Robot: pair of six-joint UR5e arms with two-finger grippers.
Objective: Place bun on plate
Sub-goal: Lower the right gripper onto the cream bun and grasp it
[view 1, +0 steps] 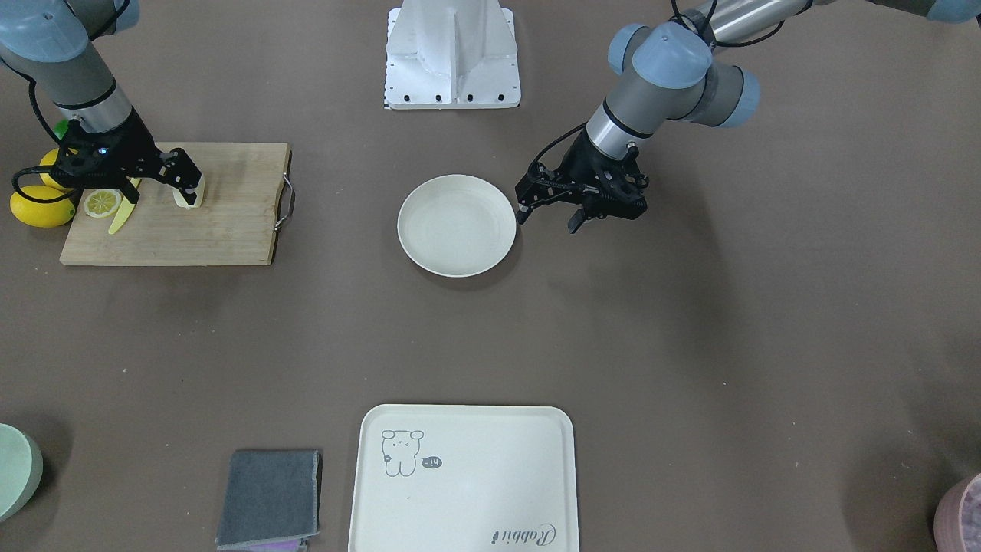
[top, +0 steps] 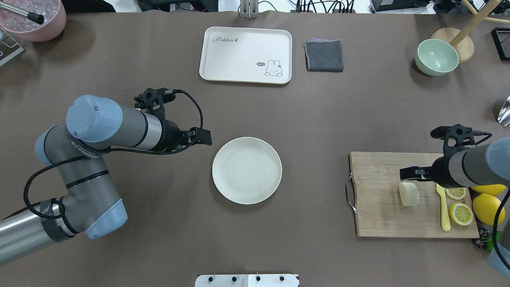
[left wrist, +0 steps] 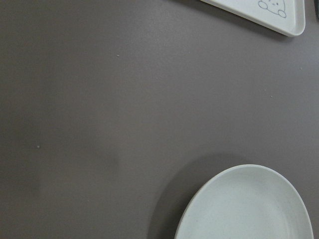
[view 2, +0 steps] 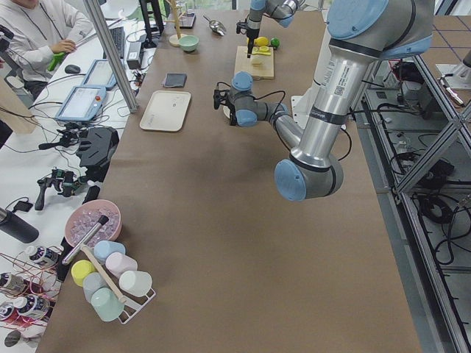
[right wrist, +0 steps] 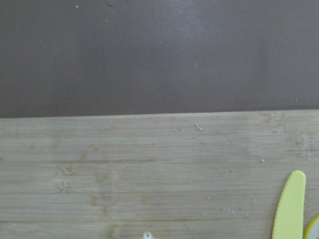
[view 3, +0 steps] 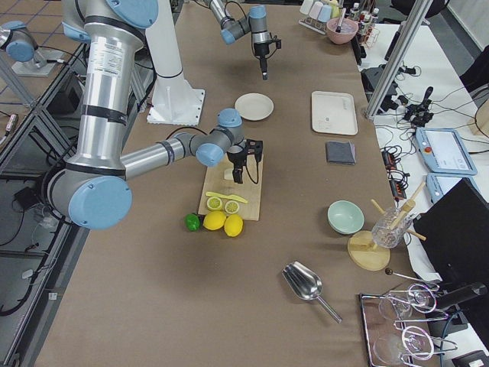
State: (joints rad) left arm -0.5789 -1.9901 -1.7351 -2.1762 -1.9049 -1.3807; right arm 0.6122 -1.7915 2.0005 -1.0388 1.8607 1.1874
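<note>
The bun [top: 409,194] is a pale cream lump lying free on a wooden cutting board [top: 378,211], also seen in the front view [view 1: 188,197]. My right gripper [view 1: 161,185] hovers open just above the board. One of its fingers stands over the bun's edge and the other is toward the lemon slices. Its wrist view shows board, table, the yellow knife's tip and a lemon slice's edge. The round off-white plate [top: 247,170] sits empty at the table's middle [view 1: 456,225]. My left gripper [view 1: 549,217] hangs open beside the plate's rim, holding nothing. The left wrist view shows the plate's edge [left wrist: 249,204].
On the board lie a yellow knife [top: 444,211] and two lemon halves [top: 461,214], with whole lemons [top: 487,207] beyond its edge. A cream tray [top: 246,55], grey cloth [top: 324,56], green bowl [top: 436,57] and pink bowl [top: 36,18] line the far side.
</note>
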